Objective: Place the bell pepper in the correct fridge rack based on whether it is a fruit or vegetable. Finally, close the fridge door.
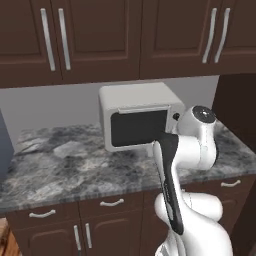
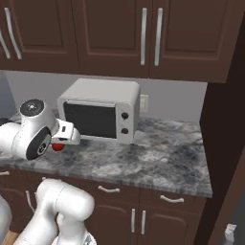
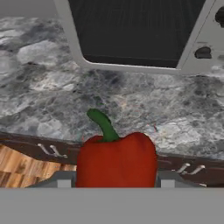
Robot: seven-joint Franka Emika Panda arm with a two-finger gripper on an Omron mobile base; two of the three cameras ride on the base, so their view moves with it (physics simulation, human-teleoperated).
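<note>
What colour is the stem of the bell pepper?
Green, on the glossy red bell pepper; clearest in the hand view.

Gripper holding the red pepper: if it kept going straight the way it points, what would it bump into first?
Probably the countertop. The gripper, shut on the bell pepper, points down at the marble countertop in front of the oven. It seems tilted steeply downward, so it might touch the countertop first; depth is unclear.

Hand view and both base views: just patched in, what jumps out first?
The red bell pepper with its green stem sits low in the hand view, shut in the gripper and held above the grey marble counter. Behind it stands the white microwave, door closed, under dark brown wall cabinets.
</note>
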